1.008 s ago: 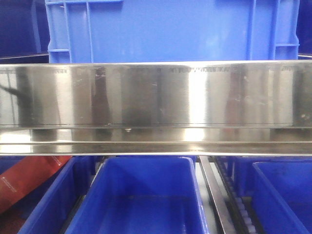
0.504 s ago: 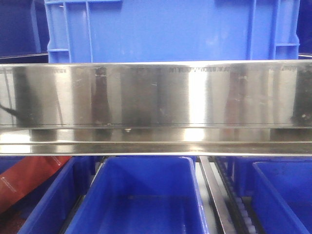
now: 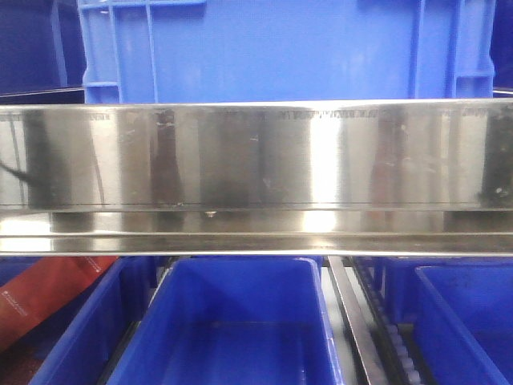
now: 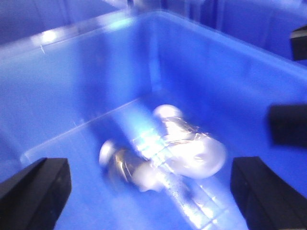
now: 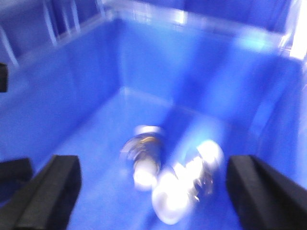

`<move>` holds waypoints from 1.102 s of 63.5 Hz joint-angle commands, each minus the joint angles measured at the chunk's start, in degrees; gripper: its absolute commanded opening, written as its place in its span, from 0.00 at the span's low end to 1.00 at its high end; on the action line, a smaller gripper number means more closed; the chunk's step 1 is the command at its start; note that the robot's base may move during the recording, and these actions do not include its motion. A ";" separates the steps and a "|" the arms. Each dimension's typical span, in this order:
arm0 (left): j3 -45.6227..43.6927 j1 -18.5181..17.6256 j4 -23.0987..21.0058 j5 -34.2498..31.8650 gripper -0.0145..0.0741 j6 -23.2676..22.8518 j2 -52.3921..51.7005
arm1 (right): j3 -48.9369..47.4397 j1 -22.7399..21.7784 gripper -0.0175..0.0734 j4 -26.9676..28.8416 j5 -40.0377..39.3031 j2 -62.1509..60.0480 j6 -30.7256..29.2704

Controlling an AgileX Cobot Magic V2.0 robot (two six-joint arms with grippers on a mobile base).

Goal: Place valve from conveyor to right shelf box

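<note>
A broad band of brushed stainless steel, the shelf rail [image 3: 256, 172], ran across the whole middle of the front-facing frame, with smeared reflections on it. Above it stood a large blue crate [image 3: 280, 48]. Below it, at bottom centre, sat an open blue bin [image 3: 232, 321], with the edge of another blue bin [image 3: 465, 321] at lower right and a red strip [image 3: 40, 301] at lower left. No hand and no valve showed in this view.

In the left wrist view, blurred by motion, the blue box [image 4: 72, 81] filled the frame. Two silvery valves lay on its floor near the lower centre: the larger-looking valve [image 4: 192, 146] and, touching it at its left, a second valve [image 4: 127, 167]. The left hand [image 4: 148, 191] hung over them with its black fingers [image 4: 33, 189] spread wide at the bottom corners, gripping nothing.

In the right wrist view, also blurred, the same blue box interior showed, its far wall [image 5: 201, 57] at the top. Both valves lay close together at lower centre. The right hand [image 5: 151, 191] was likewise spread wide and empty, its fingers [image 5: 50, 189] at the bottom corners.
</note>
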 commanded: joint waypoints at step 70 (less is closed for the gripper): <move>58.05 16.21 1.28 -12.77 0.04 -3.77 -67.21 | 48.10 -3.48 0.02 -5.03 -11.53 -52.12 0.82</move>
